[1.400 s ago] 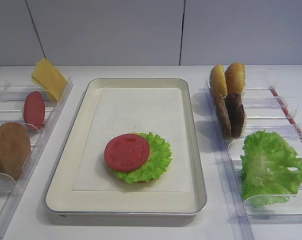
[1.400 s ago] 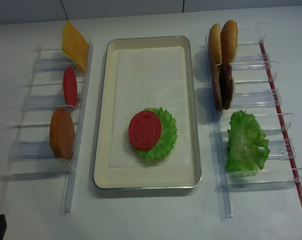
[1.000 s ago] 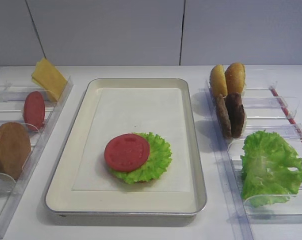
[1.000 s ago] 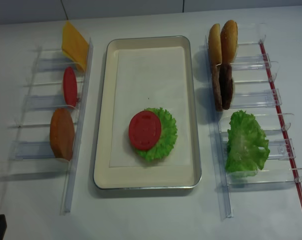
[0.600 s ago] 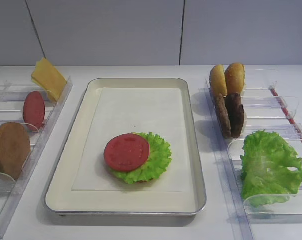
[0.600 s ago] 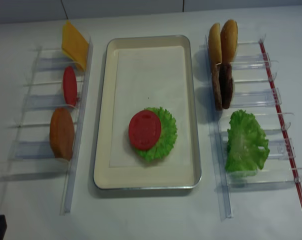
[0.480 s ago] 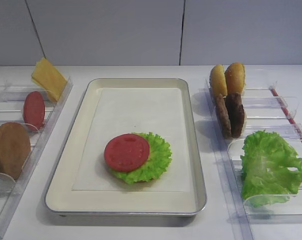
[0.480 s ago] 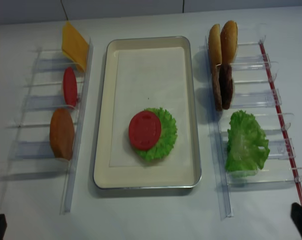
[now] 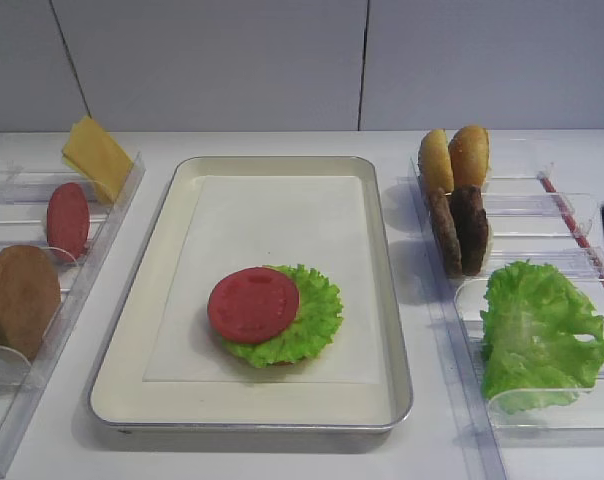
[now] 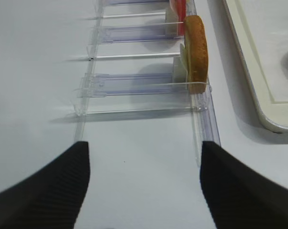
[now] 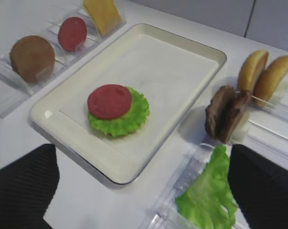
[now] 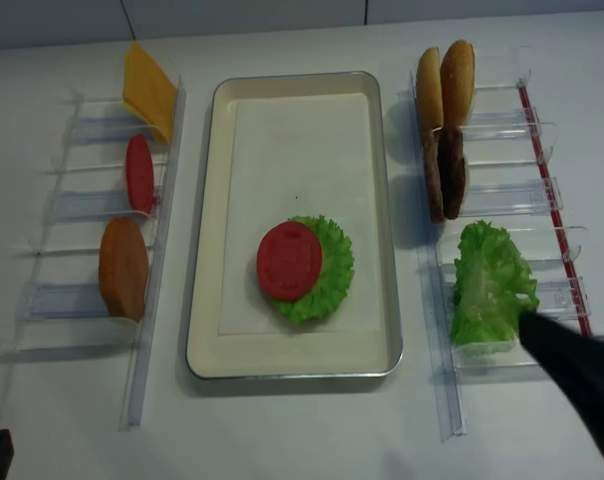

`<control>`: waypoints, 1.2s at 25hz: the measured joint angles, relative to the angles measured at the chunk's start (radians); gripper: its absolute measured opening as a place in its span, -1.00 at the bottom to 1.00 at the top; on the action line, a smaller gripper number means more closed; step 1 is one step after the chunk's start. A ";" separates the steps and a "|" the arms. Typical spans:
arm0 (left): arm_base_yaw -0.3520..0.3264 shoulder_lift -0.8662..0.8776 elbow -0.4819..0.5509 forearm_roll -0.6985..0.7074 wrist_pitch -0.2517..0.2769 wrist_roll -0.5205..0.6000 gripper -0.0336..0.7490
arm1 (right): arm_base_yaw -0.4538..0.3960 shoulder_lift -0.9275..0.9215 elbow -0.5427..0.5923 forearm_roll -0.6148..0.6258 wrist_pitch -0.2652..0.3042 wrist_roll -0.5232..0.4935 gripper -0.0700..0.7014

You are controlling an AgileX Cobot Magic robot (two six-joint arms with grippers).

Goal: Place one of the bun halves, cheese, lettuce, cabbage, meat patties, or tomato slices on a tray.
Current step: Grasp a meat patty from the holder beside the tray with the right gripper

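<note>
The tray (image 9: pixel 132 330) lies mid-tabletop (image 9: pixel 282 455), with a lettuce leaf (image 9: pixel 317 320) on its liner toward the near end and a tomato slice (image 9: pixel 253 304) on top. In the left rack (image 9: pixel 42 370) stand, back to front, cheese (image 9: pixel 99 158), another tomato slice (image 9: pixel 68 219) and a breaded patty (image 9: pixel 18 300). In the right rack (image 9: pixel 572 215) stand two bun halves (image 9: pixel 454 157), then two meat patties (image 9: pixel 458 230), then lettuce (image 9: pixel 540 335) nearest.

The cream tray (image 9: pixel 182 180) holds a red tomato slice (image 9: pixel 253 304) lying flat on a frilly green lettuce leaf (image 9: pixel 307 322) (something brown barely shows beneath). Two glossy bun halves (image 9: pixel 455 157) and two dark meat patties (image 9: pixel 459 231) stand on edge at right, before loose lettuce (image 9: pixel 538 333). At left stand leaning cheese (image 9: pixel 98 157), another tomato slice (image 9: pixel 68 220) and a matte brown breaded patty (image 9: pixel 19 299).
</note>
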 joint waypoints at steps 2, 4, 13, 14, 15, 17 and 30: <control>0.000 0.000 0.000 0.000 0.000 0.000 0.34 | 0.000 0.101 -0.055 0.055 0.000 -0.048 0.97; 0.000 0.000 0.000 0.000 0.000 0.000 0.34 | 0.000 0.192 -0.117 0.103 0.002 -0.081 0.97; 0.000 0.000 0.000 0.000 0.000 0.000 0.34 | 0.197 0.566 -0.354 0.095 -0.004 -0.077 0.97; 0.000 0.000 0.000 0.000 0.000 0.000 0.34 | 0.240 0.596 -0.372 0.054 -0.022 -0.045 0.97; 0.000 0.000 0.000 0.000 0.000 0.000 0.34 | 0.289 0.625 -0.389 -0.011 -0.039 0.000 0.97; 0.000 0.000 0.000 0.000 0.000 0.000 0.34 | 0.367 0.695 -0.430 -0.154 -0.066 0.118 0.97; 0.000 0.000 0.000 0.000 0.000 0.000 0.34 | 0.439 1.109 -0.716 -0.701 0.089 0.802 0.77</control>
